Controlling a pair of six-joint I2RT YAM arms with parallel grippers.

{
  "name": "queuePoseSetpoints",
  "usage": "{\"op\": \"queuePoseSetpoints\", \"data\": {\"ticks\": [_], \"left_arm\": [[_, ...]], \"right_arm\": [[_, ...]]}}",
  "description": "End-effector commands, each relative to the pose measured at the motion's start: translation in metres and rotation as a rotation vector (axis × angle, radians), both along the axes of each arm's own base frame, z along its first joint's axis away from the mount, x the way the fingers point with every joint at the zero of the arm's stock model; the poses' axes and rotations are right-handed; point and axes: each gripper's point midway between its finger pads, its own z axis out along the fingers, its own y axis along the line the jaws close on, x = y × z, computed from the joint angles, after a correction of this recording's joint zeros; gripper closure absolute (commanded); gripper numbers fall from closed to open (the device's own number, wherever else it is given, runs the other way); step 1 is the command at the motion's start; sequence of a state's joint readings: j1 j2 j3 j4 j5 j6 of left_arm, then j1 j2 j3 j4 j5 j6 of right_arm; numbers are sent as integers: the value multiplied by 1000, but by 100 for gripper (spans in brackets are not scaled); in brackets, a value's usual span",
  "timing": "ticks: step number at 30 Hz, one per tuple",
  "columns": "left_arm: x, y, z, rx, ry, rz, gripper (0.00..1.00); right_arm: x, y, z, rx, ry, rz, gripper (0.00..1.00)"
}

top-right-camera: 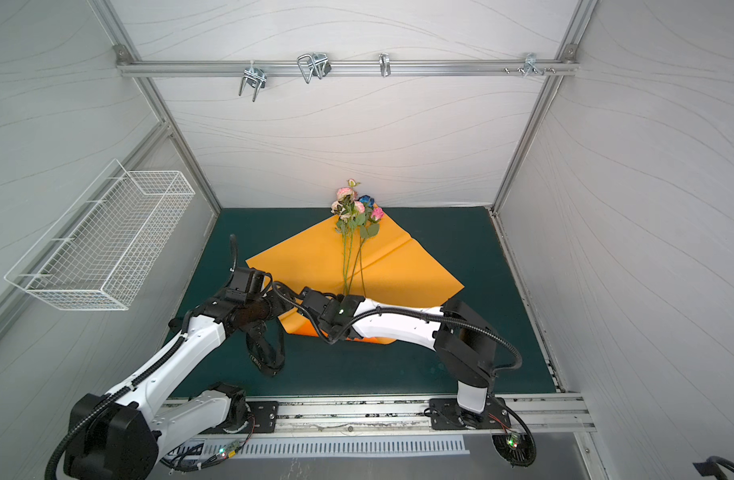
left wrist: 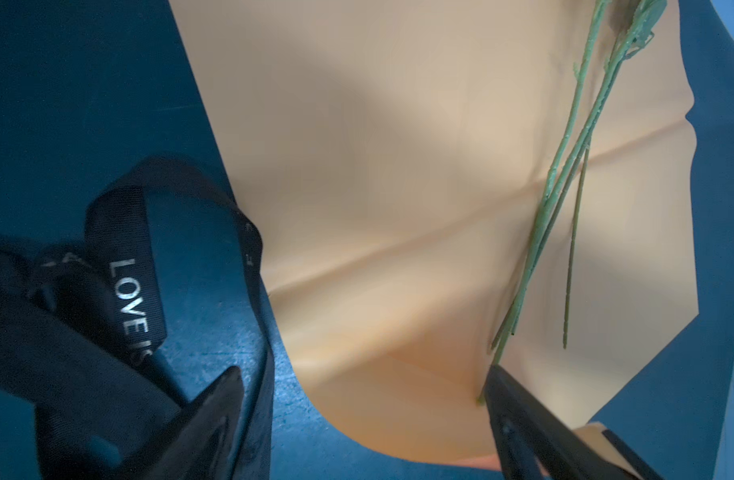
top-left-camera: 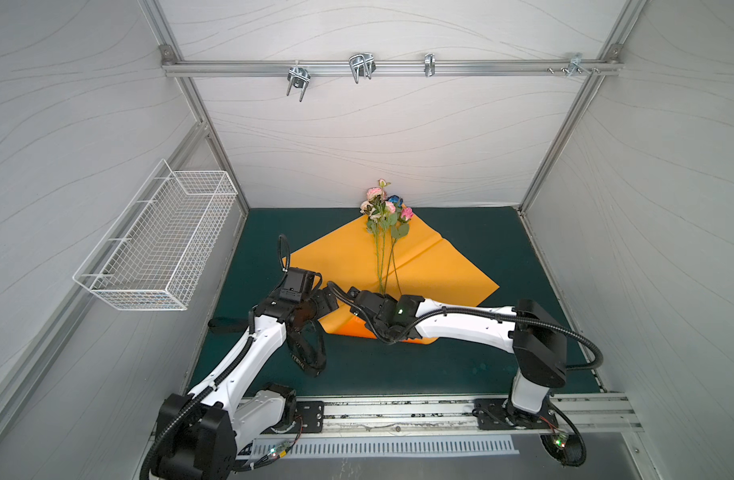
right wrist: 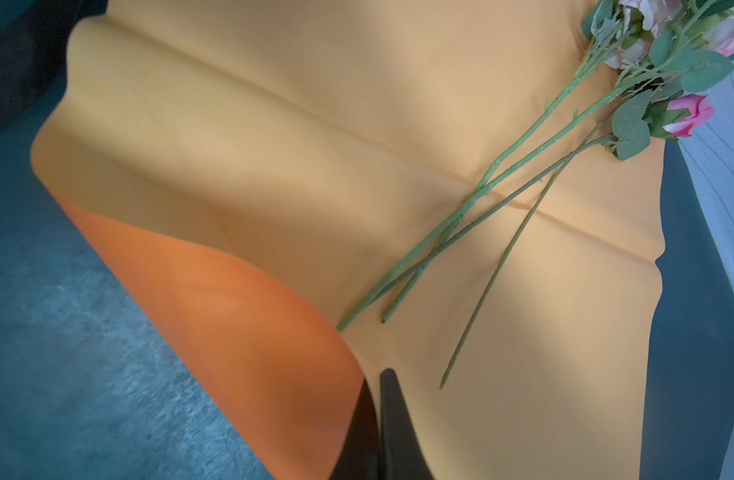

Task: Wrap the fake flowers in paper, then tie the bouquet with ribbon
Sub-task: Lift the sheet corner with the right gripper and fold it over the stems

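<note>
The bouquet of fake flowers point(top-left-camera: 384, 212) point(top-right-camera: 355, 212) lies on an orange paper sheet point(top-left-camera: 348, 257) point(top-right-camera: 307, 262), blooms at the back wall, thin stems point(left wrist: 565, 187) point(right wrist: 481, 199) pointing toward the arms. My right gripper point(right wrist: 375, 374) is shut on the sheet's near edge, which curls up and shows its darker underside point(right wrist: 240, 324). My left gripper point(left wrist: 362, 374) is open over the sheet's near corner point(left wrist: 398, 407), one finger by the stem ends. A black lettered ribbon point(left wrist: 128, 299) point(top-left-camera: 307, 357) loops beside its other finger.
A dark green mat point(top-left-camera: 440, 365) covers the floor. A white wire basket point(top-left-camera: 157, 249) hangs on the left wall. Metal hooks point(top-left-camera: 361, 66) sit on the rail high at the back. The back wall stands right behind the blooms.
</note>
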State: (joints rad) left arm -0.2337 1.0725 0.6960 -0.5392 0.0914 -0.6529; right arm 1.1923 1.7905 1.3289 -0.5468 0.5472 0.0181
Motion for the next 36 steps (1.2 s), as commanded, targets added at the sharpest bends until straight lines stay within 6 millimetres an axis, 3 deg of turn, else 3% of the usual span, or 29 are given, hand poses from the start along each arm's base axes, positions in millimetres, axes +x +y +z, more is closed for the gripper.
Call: {"op": "queuePoseSetpoints", "data": {"ticks": [1, 16, 28, 36], "left_arm": [[17, -14, 21, -73, -90, -33, 9], [32, -43, 28, -136, -135, -141, 11], [42, -51, 22, -142, -114, -165, 12], [45, -71, 14, -149, -90, -211, 13]], "right_arm": [[11, 4, -3, -6, 34, 26, 100], [79, -2, -9, 32, 99, -78, 100], [108, -17, -24, 33, 132, -164, 100], [120, -20, -36, 68, 178, -192, 100]]}}
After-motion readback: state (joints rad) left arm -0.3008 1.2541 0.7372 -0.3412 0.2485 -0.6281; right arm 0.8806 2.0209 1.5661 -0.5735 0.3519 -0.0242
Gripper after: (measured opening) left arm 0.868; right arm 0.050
